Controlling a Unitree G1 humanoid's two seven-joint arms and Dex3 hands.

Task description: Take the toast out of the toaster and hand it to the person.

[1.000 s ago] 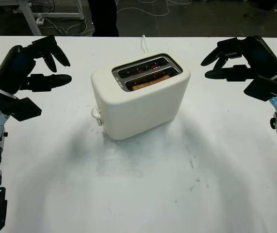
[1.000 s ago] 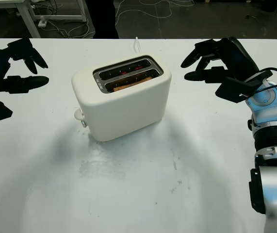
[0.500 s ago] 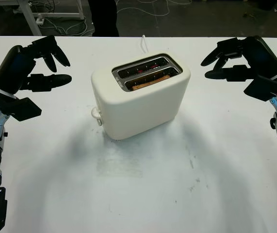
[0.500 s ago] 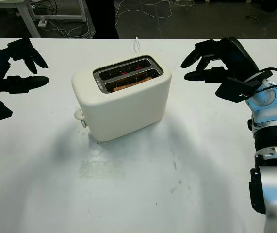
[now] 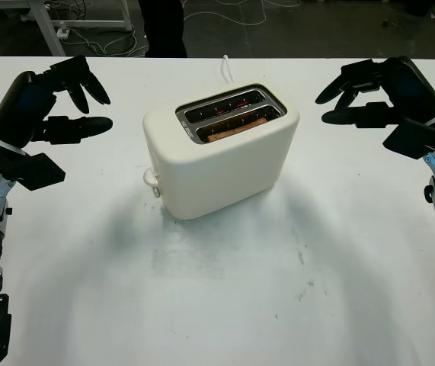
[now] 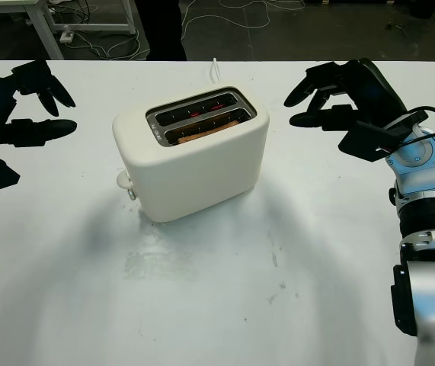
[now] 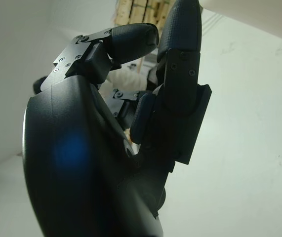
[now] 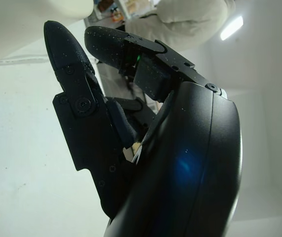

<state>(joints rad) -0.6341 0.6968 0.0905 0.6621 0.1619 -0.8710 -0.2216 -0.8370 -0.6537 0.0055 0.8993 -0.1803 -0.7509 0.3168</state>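
Pinch the toast [image 5: 236, 129], light and brittle, by its exposed top edge; both hands [image 5: 46, 114] [image 5: 381, 91] hover empty, fingers curled.

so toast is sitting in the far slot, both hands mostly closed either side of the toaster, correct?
Not quite: the toast is in the near slot of the toaster; the left eye view shows it. The left hand and right hand are mostly closed on either side.
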